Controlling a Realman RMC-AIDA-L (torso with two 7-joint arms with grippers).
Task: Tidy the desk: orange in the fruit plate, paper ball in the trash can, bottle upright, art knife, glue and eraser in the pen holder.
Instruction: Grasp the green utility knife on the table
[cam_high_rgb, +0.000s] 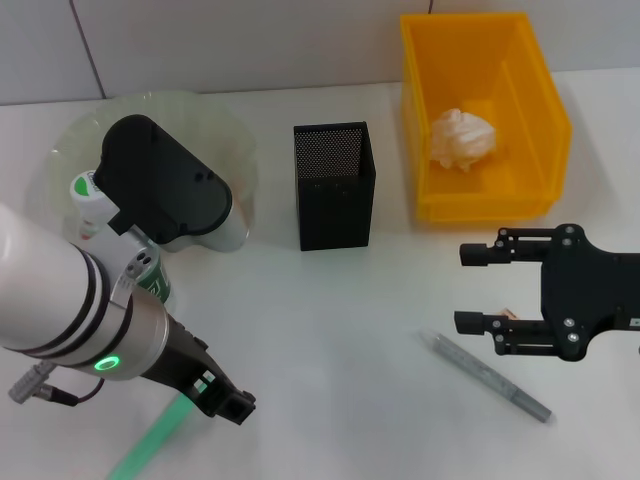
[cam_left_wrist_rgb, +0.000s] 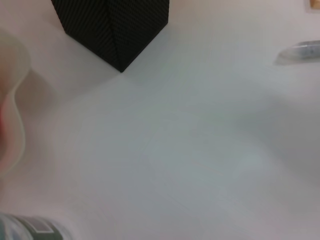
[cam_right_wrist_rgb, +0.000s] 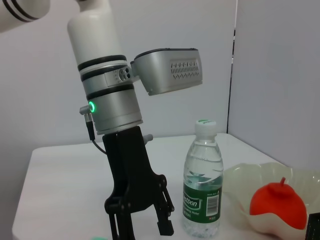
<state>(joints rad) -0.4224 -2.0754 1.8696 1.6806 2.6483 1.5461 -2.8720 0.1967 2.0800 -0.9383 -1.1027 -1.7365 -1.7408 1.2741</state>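
Scanning from the robot's left: the left gripper (cam_right_wrist_rgb: 137, 220) hangs low over the white desk (cam_high_rgb: 330, 320), just beside the small clear plastic water bottle with green label and white cap (cam_right_wrist_rgb: 202, 180), which stands upright. Its jaws are parted and hold nothing. The bottle looks about half full, so probably fairly heavy for its size, with a smooth wall that may slip; a hold across the label band would suit best.

Behind it sits the wide pale-green translucent glass fruit plate with a ruffled rim (cam_right_wrist_rgb: 240, 177), and the round red-orange fruit (cam_right_wrist_rgb: 277, 205) already lies in it. The glass is brittle and should not be knocked.

Near the middle stands the tall square black mesh pen holder (cam_high_rgb: 334, 185); whether anything is inside cannot be told. It is likely light and could tip if an item snags its rim.

Further right, the bright yellow rectangular plastic trash can (cam_high_rgb: 482, 115) holds the white crumpled paper ball (cam_high_rgb: 462, 137).

The right gripper (cam_high_rgb: 480, 288) hovers over the desk in front of the bin, jaws open and empty. A small beige piece, probably the eraser (cam_high_rgb: 507, 316), shows just at its lower finger. It is small, light and grippy: pinch across its short sides. Near it lies a slim grey pen-like tool (cam_high_rgb: 487, 376), probably the art knife: stiff, thin, flat on the desk, best taken mid-shaft.

A green stick (cam_high_rgb: 150, 440), possibly the glue, lies under the left arm.
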